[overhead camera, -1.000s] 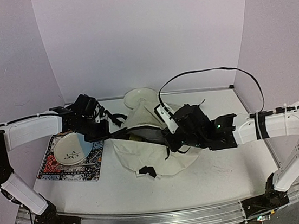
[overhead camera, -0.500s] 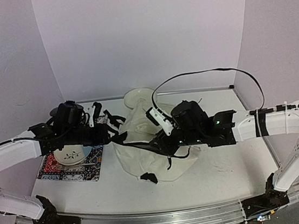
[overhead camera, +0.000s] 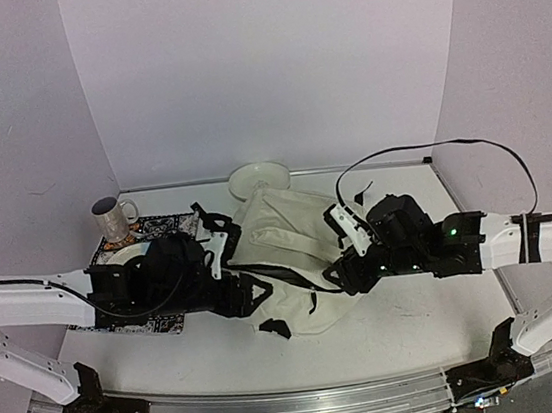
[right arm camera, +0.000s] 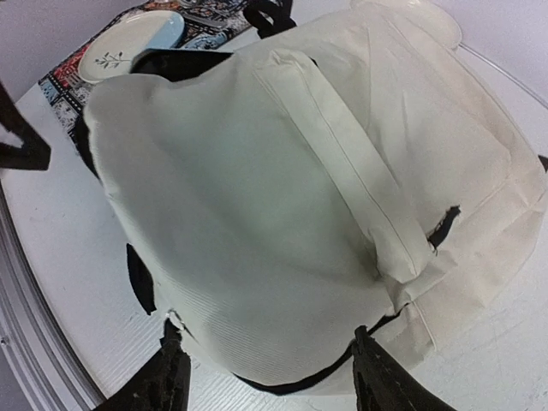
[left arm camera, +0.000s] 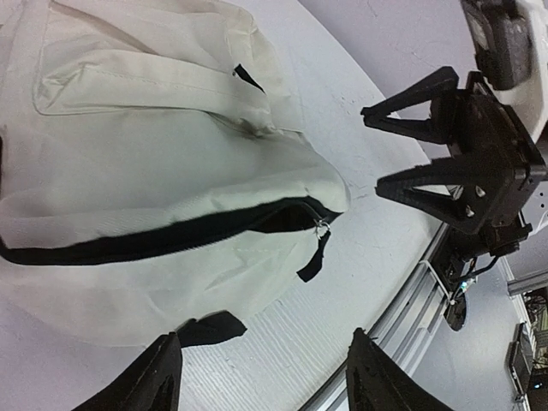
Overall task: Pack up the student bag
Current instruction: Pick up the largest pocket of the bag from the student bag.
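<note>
The student bag (overhead camera: 287,250) is a cream fabric backpack lying flat in the middle of the table, with a black zipper line (left arm camera: 171,235) and a black pull tab (left arm camera: 313,261). My left gripper (overhead camera: 254,292) is at the bag's near left corner. In the left wrist view the left gripper (left arm camera: 261,381) is open over bare table, with a black strap end (left arm camera: 210,328) just ahead of it. My right gripper (overhead camera: 334,252) sits at the bag's right side. In the right wrist view the right gripper (right arm camera: 274,381) is open, and the bag (right arm camera: 282,188) bulges up to its fingertips without being gripped.
A metal mug (overhead camera: 111,219) stands at the back left on a patterned placemat (overhead camera: 148,226). A plate (right arm camera: 128,43) lies on that mat, partly under my left arm. A white dish (overhead camera: 258,178) sits behind the bag. The aluminium rail (overhead camera: 300,405) runs along the near edge.
Both grippers have opened and let go of the bag. Both arms have pulled back toward the near edge, the bag has settled flat, and the mug has come into view.
</note>
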Controlling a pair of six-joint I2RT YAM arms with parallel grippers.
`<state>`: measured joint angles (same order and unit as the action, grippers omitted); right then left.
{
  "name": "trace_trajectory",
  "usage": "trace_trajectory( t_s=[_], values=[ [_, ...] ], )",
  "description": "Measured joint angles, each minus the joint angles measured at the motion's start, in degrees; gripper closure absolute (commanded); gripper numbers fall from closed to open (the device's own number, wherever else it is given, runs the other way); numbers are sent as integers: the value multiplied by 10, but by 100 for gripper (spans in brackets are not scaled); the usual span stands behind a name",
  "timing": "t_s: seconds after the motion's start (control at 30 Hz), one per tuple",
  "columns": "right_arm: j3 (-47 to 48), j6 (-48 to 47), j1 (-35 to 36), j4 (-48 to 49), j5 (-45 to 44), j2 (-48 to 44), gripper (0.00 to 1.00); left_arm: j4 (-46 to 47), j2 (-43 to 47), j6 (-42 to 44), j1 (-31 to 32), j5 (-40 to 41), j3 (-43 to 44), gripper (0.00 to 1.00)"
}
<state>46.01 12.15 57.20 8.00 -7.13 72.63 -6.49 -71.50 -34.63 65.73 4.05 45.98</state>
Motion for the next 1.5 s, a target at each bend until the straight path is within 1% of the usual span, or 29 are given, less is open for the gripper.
trace_trajectory(
  t_s=[0.17,0.37,0.5,0.57,0.6,0.73,0.83,0.87,0.9,0.93,1.03,1.23,1.33,1.43,1.5],
  values=[
    [-42,29,-31,-6,9,-15,31,43,-81,-5,63,46,10,31],
    [-57,40,-40,3,13,-21,29,71,-206,-11,101,90,68,32],
    [-59,40,-40,11,13,-21,28,82,-258,-14,113,130,103,36],
    [-63,38,-40,19,13,-21,28,88,-275,-16,117,148,117,40],
    [-66,36,-40,22,13,-21,28,92,-282,-16,118,157,122,43],
    [-75,26,-40,36,19,-21,28,102,-307,-15,118,176,144,70],
    [-77,15,-40,45,31,-21,29,106,-316,-14,118,176,156,87],
    [-77,10,-40,47,36,-21,30,107,-316,-12,118,174,157,94],
    [-77,6,-40,50,40,-21,31,108,-316,-13,118,172,158,98],
    [-77,0,-40,53,46,-21,31,109,-316,-14,118,169,158,100],
    [-78,-22,-40,64,72,-15,31,109,-308,-17,118,160,154,100],
    [-78,-82,-31,89,111,-5,30,81,-249,-30,118,151,137,100],
    [-78,-125,-21,105,121,8,32,71,-229,-32,117,149,130,100],
    [-78,-170,-9,116,122,35,37,59,-216,-34,113,136,124,100],
    [-78,-200,-2,120,120,52,47,54,-214,-34,110,126,124,100]
  ],
)
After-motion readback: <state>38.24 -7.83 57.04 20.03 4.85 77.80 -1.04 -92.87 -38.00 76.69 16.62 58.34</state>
